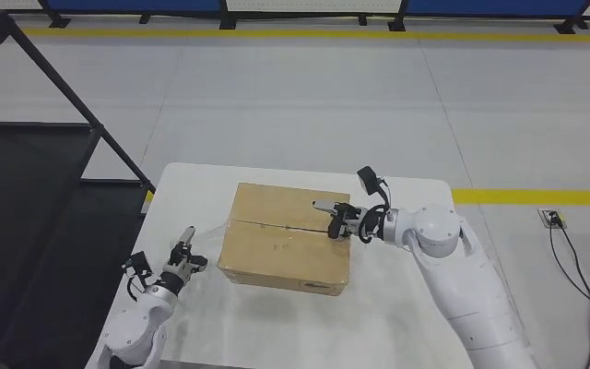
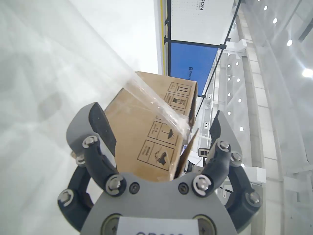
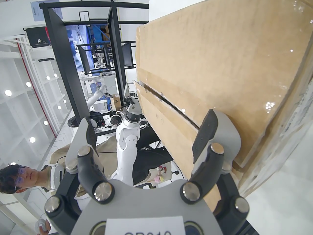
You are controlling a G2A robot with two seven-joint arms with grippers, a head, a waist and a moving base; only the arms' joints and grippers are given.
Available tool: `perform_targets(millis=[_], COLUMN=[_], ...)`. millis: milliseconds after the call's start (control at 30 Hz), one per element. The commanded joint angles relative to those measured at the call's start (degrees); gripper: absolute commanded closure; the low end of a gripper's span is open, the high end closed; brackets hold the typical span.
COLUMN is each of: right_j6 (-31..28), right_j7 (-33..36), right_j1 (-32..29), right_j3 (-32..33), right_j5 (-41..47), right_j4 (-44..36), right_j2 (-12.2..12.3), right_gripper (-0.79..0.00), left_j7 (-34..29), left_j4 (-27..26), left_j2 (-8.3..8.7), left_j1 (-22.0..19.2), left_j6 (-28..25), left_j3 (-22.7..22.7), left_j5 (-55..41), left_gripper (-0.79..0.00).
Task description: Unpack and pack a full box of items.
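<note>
A closed brown cardboard box [image 1: 286, 235] stands in the middle of the white table [image 1: 396, 304], its two top flaps meeting at a seam [image 3: 168, 103]. My right gripper [image 1: 333, 220] hovers open over the box's top at its right end. In the right wrist view that gripper [image 3: 146, 135] has one finger [image 3: 207, 133] lying right by the seam. My left gripper [image 1: 189, 251] is open, low over the table just left of the box. In the left wrist view the box's printed side [image 2: 151, 128] fills the gap of this gripper [image 2: 159, 128], and a strip of clear tape [image 2: 159, 106] hangs off the box.
A black metal rack [image 1: 55, 194] stands close to the table's left side. Bare table lies in front of the box and to its right. The table's rounded front-left corner is near my left arm.
</note>
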Motion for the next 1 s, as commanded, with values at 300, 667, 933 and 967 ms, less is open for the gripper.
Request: perform_targets(millis=[300, 667, 933, 967], right_j6=[0.00, 0.00, 0.00, 0.00], right_j7=[0.00, 0.00, 0.00, 0.00], right_j1=[0.00, 0.00, 0.00, 0.00], right_j3=[0.00, 0.00, 0.00, 0.00], right_j5=[0.00, 0.00, 0.00, 0.00], right_j4=[0.00, 0.00, 0.00, 0.00], right_j2=[0.00, 0.00, 0.00, 0.00], right_gripper=[-0.785, -0.785, -0.785, -0.785], left_j7=[5.32, 9.63, 13.36, 13.89], left_j4=[15.22, 16.17, 7.88, 6.84], left_j2=[-2.14, -3.16, -3.10, -3.10], left_j1=[-12.26, -14.70, -12.57, -12.20], left_j6=[0.73, -7.09, -9.65, -9.71], left_j3=[5.35, 4.39, 2.85, 2.74], left_j5=[-9.47, -14.27, -11.32, -10.80], left_gripper=[-0.785, -0.785, -0.785, -0.785])
